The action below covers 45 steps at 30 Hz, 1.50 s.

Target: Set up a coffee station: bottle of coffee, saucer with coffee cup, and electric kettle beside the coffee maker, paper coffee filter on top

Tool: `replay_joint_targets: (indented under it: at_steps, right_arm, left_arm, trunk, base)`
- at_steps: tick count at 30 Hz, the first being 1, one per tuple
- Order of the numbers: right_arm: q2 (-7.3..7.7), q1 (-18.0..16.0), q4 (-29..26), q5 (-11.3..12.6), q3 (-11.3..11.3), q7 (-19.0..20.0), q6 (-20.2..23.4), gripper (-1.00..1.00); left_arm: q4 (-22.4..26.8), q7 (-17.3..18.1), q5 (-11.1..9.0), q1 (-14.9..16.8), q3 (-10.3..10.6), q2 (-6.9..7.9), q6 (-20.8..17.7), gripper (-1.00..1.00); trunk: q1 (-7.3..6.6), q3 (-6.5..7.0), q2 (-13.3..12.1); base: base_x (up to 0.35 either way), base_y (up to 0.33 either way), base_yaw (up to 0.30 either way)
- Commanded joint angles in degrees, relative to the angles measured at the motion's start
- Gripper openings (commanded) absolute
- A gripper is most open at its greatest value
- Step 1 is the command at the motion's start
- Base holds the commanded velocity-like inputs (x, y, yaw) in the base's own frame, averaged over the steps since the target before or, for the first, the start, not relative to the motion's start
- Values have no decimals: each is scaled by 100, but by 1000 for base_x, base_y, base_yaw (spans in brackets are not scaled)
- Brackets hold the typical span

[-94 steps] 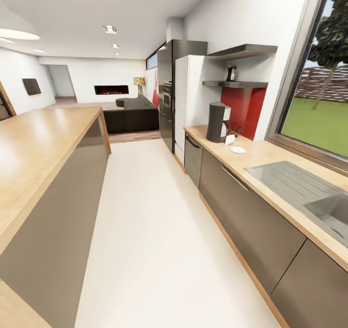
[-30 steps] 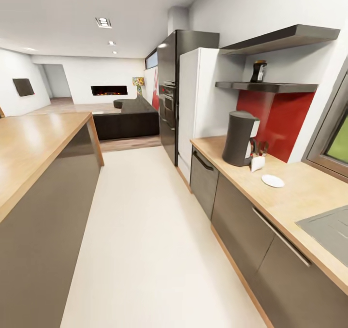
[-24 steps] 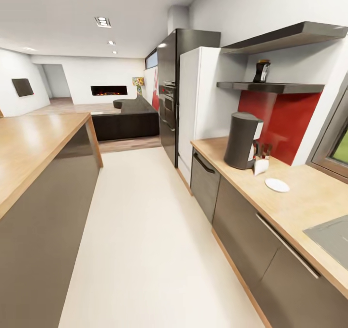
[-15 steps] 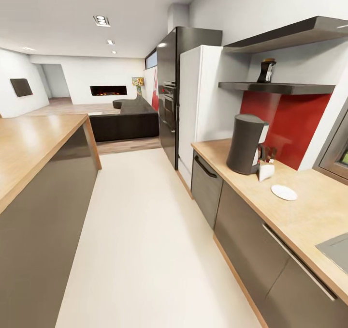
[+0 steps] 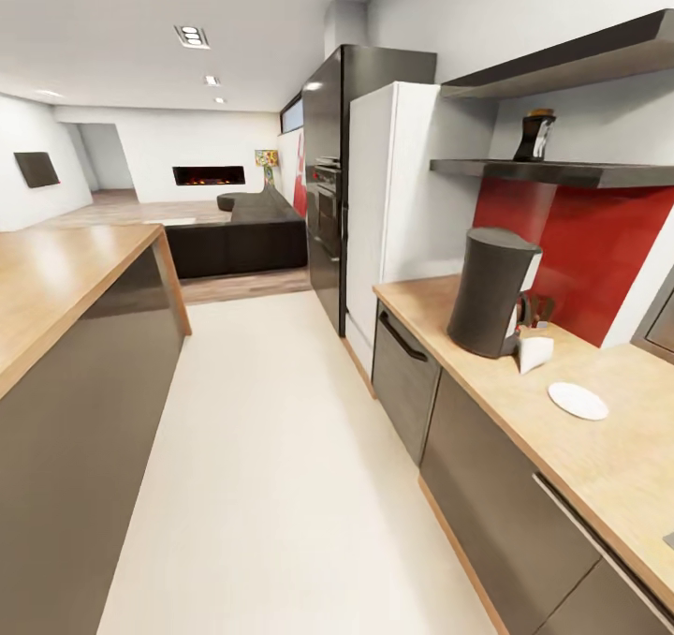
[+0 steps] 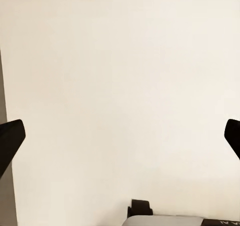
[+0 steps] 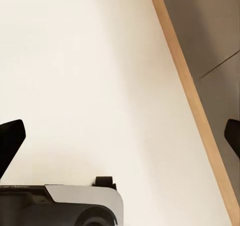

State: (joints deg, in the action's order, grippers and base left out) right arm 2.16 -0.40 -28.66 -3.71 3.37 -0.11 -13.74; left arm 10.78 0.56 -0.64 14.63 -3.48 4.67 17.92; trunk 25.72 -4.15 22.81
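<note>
The dark grey coffee maker (image 5: pixel 490 290) stands on the wooden countertop (image 5: pixel 599 448) at the right. Beside it lies a white paper coffee filter (image 5: pixel 534 350), and a dark object (image 5: pixel 541 309) partly hidden behind the maker. A white saucer (image 5: pixel 578 400) lies flat on the counter nearer to me. The bottle of coffee (image 5: pixel 534 136) stands on the lower wall shelf (image 5: pixel 562 172). My left gripper (image 6: pixel 120 136) is open over bare floor. My right gripper (image 7: pixel 120 136) is open over the floor beside the cabinet base.
A kitchen island (image 5: pixel 65 335) runs along the left. A white fridge (image 5: pixel 388 214) and a dark oven tower (image 5: pixel 328 176) stand beyond the counter. The pale floor aisle (image 5: pixel 271 466) leads toward a sofa (image 5: pixel 243 232) and a fireplace (image 5: pixel 209 175).
The whole head view has shifted: the camera has advanced along the aisle, so the coffee maker, saucer and shelf appear larger and closer. The sink has left the view.
</note>
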Motion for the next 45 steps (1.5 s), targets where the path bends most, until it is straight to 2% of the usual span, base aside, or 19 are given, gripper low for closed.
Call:
replay_joint_targets:
  at_steps: [1,8,9,10,11,13,15,16,17,21,24,28,34,37,39,42,45]
  right_arm:
    - [-10,-4,2,-36,17,9,-17,100]
    - [-24,-4,-21,-31,16,22,-15,100]
    - [-36,-6,-57,-28,14,29,-15,100]
    - [-114,-7,-187,-33,-1,31,-12,100]
    - [-388,-11,-617,-67,-89,10,-2,100]
    - [-541,-71,-1272,-141,-156,-6,14,100]
    - [-662,-288,-2122,-197,-186,-16,115,100]
    - [-685,-390,-2349,-204,-190,-19,210,100]
    - [-713,-765,-2784,-212,-194,-22,722,100]
    - [-736,-1483,-3397,-203,-196,-25,1776,100]
    - [-755,-1881,-3781,-201,-196,-31,2298,100]
    - [-767,-2165,-4197,-199,-196,-32,2920,100]
    - [-760,-2388,-4769,-207,-186,-127,3879,100]
    - [-720,-2421,-4903,-212,-159,-225,4174,100]
    - [-695,-2426,-4977,-217,-139,-244,4223,100]
    - [-508,-2429,-5025,-218,-121,-254,4252,100]
    - [-394,-2430,-5043,-218,-118,-251,4260,100]
  left_arm:
    - [-5,2,-6,5,-22,-1,19,100]
    - [-5,-34,-2,5,-13,-9,19,100]
    - [-5,-39,5,5,-8,-16,19,100]
    - [-5,-43,28,5,0,-31,17,100]
    - [-10,-49,58,5,13,-47,12,100]
    - [-13,-47,71,5,19,-52,11,100]
    - [-14,-47,73,5,21,-33,10,100]
    - [-14,-47,73,5,15,-25,10,100]
    - [-14,-47,64,5,8,-10,10,100]
    - [-14,-47,69,5,17,-9,12,100]
    - [-14,-47,72,5,30,-10,11,100]
    - [-9,-47,86,5,43,-10,10,100]
    - [2,-47,90,5,62,-20,2,100]
    - [3,-47,91,5,65,-19,-5,100]
    - [3,-47,91,5,62,-19,-6,100]
    - [3,-47,95,5,66,-26,-5,100]
    - [3,-47,92,5,66,-27,0,100]
  trunk:
    - [7,-12,11]
    - [7,-12,11]
    - [7,-12,11]
    - [7,-12,11]
    - [7,-12,11]
    - [7,-12,11]
    - [7,-12,11]
    - [7,-12,11]
    - [7,-12,11]
    - [7,-12,11]
    - [7,-12,11]
    - [7,-12,11]
    - [7,-12,11]
    - [7,-12,11]
    - [7,-12,11]
    - [7,-12,11]
    - [7,-12,11]
  base:
    - [335,0,0]
    - [334,0,0]
    - [261,0,0]
    - [133,0,0]
    - [44,0,0]
    - [21,0,0]
    - [6,0,0]
    - [2,0,0]
    - [0,0,0]
    - [0,0,0]
    - [0,0,0]
    - [0,0,0]
    - [36,-10,0]
    - [197,-121,0]
    - [232,-158,0]
    - [241,-173,0]
    - [244,-191,0]
